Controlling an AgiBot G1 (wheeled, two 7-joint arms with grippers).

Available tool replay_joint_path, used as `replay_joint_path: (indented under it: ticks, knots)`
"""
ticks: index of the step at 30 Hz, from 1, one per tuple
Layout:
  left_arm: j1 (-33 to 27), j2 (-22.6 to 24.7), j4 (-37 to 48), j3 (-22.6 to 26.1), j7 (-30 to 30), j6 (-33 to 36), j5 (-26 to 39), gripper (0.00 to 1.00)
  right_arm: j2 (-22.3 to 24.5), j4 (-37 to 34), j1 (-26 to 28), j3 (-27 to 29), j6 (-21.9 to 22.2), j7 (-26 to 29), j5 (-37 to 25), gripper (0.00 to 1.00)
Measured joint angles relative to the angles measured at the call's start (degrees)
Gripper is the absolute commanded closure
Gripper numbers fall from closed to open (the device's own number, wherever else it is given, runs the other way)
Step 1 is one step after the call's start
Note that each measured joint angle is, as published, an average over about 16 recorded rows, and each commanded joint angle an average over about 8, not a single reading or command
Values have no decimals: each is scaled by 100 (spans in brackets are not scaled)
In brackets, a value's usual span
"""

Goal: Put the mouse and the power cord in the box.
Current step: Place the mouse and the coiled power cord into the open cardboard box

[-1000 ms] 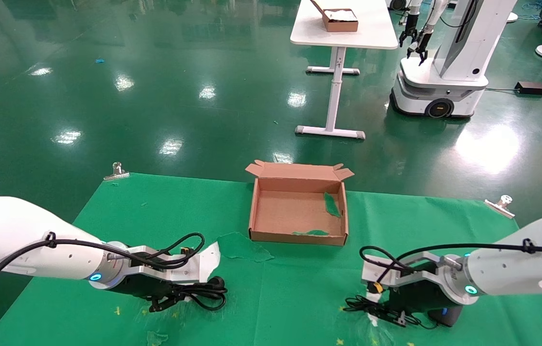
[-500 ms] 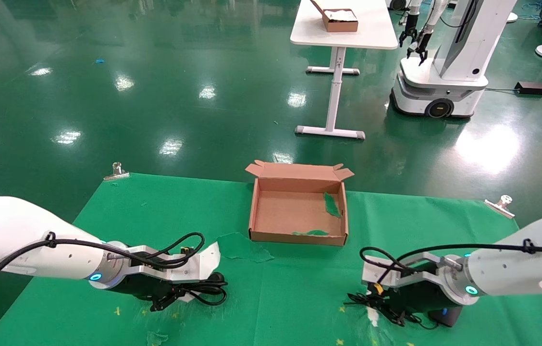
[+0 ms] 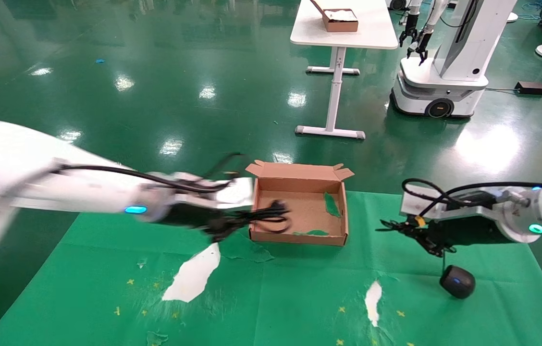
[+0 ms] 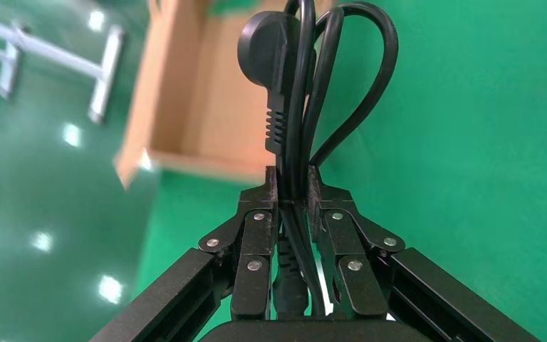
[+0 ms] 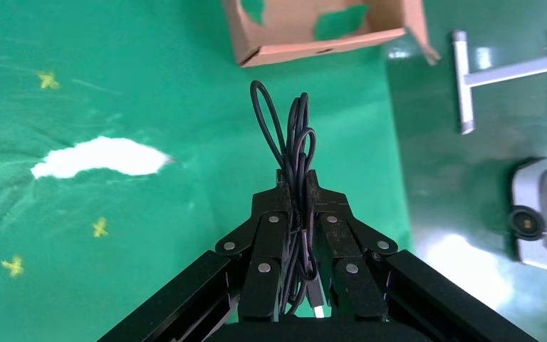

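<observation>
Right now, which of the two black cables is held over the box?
The power cord, the thick one with a chunky plug, in the left claw. The mouse's thin cable hangs right of the box.

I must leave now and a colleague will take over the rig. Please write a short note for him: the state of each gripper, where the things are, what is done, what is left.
Left gripper: jaws shut on the cord, held over the box's left wall; plug sticks out past the jaws.
Right gripper: jaws shut on the mouse's bundled cable, to the right of the box; the mouse dangles below, near the cloth.
Done: both things are picked up.
Left: release the cord into the box, then bring the mouse over and drop it in.
</observation>
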Motion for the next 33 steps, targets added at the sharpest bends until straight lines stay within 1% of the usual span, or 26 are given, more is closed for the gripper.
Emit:
replay_joint_path:
  ticks: [4, 8, 9, 12, 16, 17, 21, 25, 29, 33]
  knots:
    - [140, 361, -32, 308, 278, -845, 13, 100, 187, 364, 34, 37, -89, 204, -56, 100]
    - [267, 593, -70, 782, 497, -1721, 20, 100, 354, 649, 69, 77, -190, 348, -75, 100]
    - [289, 619, -91, 919, 528, -1924, 14, 93, 395, 715, 78, 88, -214, 376, -76, 100]
    - [332, 643, -162, 1352, 534, -2453, -29, 56, 512, 898, 108, 121, -280, 459, -77, 100]
    - [294, 650, -182, 1914, 369, -2965, -70, 6, 635, 1111, 142, 167, -341, 542, -63, 100]
    - [276, 651, -179, 2042, 311, -3062, -78, 0, 658, 1156, 147, 179, -349, 557, -55, 100]
    - [185, 651, -157, 2498, 41, -3343, -100, 0, 721, 1258, 144, 235, -332, 595, 8, 100]
    - [90, 648, -166, 2845, -228, -3497, -159, 0, 731, 1265, 145, 285, -273, 573, 81, 100]
    - [-16, 637, -115, 3079, -448, -3673, -232, 0, 679, 1208, 184, 318, -208, 510, 143, 100]
    - [-149, 602, 64, 3185, -646, -3868, -345, 0, 558, 1106, 264, 330, -143, 416, 188, 100]
